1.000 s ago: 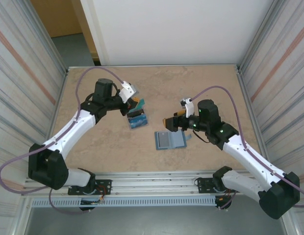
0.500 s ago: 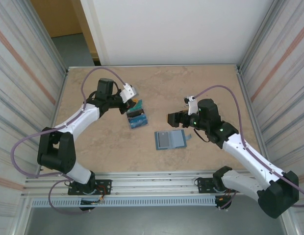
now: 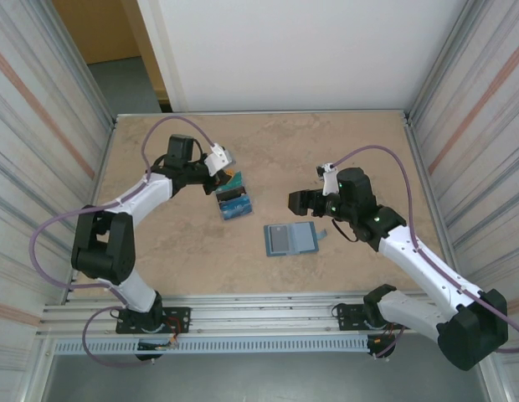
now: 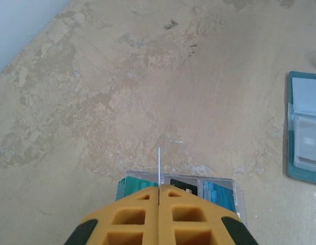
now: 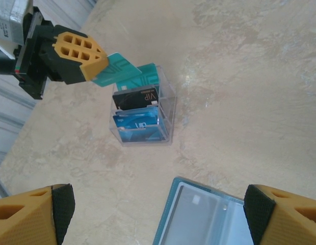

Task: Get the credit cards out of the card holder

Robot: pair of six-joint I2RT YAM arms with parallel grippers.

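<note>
**Two robot arms at a table, one pinching a teal card over a clear box**

Two arms reached over a mottled tan table (image 3: 176,251). The left gripper (image 4: 159,191) had its orange jaws pressed fully together on a thin teal card (image 5: 122,71), which slanted down from the fingertips toward the back of a small clear box (image 5: 165,109). In the left wrist view the card showed as a fine line rising from the seam between the jaws.

The box stood on the table just under that gripper. Inside it, cards stood on edge in a row: a black card (image 5: 135,97) marked VIP in the middle and a blue card (image 5: 137,125) at the front, with more teal behind the black one.

The steel-blue wallet (image 3: 290,239) lay open and flat on the table, inner pockets facing up, well apart from the box and nearer the arm bases. Whether any card sat in its pockets could not be told.

The right gripper (image 3: 296,202) hung above the table near the wallet's far edge, jaws spread wide, gripping nothing.
</note>
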